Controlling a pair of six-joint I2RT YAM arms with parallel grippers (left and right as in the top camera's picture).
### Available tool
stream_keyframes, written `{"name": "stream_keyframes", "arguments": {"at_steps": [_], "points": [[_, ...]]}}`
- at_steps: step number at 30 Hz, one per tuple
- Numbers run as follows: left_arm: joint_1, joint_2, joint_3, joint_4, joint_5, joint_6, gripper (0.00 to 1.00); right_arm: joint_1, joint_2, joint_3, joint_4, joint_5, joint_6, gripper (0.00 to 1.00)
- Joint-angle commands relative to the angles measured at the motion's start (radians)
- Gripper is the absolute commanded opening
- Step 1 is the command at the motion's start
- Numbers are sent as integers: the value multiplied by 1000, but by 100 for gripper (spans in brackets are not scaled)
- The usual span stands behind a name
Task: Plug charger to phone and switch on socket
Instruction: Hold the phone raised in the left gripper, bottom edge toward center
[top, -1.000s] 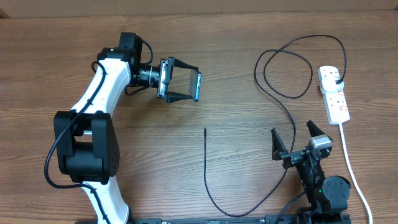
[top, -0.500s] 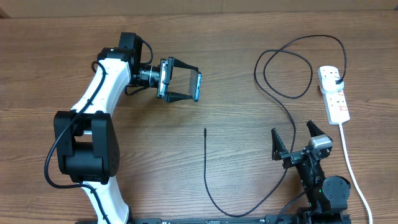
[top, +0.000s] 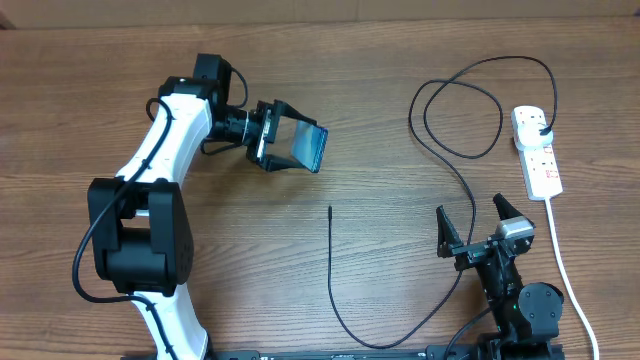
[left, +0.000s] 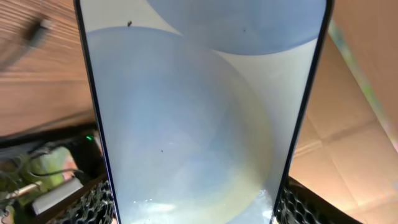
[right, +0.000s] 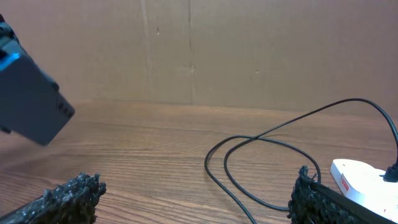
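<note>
Right now my left hand (top: 300, 146) is clamped on the phone (top: 312, 150), one finger on each long edge, and holds it clear of the counter (top: 380, 70) at a tilt, left of centre. On the left wrist camera the pale blue-grey screen (left: 199, 112) fills the middle of the frame, with the dark textured fingers (left: 93, 205) just showing at the bottom corners on either side of it. From the right wrist camera I see the same phone (right: 31, 102) as a dark slab hanging above the wood at the far left.

My right hand (top: 472, 218) hovers above the near right of the counter with its jaws spread wide and nothing between them.

The charger (top: 332, 270) lies loose on the counter. Its black plug (top: 541, 124) is seated in the top outlet of the socket (top: 543, 168) at the right edge. From there the thin cable makes a couple of loops, runs down beside my right hand, sweeps along the near edge and comes back up to end at the connector tip (top: 330, 209), which rests on bare wood below the phone and well apart from it. The white cord (top: 560, 260) of the socket trails toward the near edge. I cannot tell how the red switches are set.
</note>
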Motion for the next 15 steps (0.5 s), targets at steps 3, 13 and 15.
{"name": "stream_keyframes", "arguments": {"at_steps": [3, 13, 15], "points": [[-14, -43, 26, -43, -240, 21, 4, 2, -10, -11, 5, 10, 7, 100], [-56, -43, 26, -127, -600, 19, 4, 2, -10, -11, 5, 10, 7, 100], [-67, -43, 26, -138, -645, 18, 4, 2, -10, -11, 5, 10, 7, 100]]}}
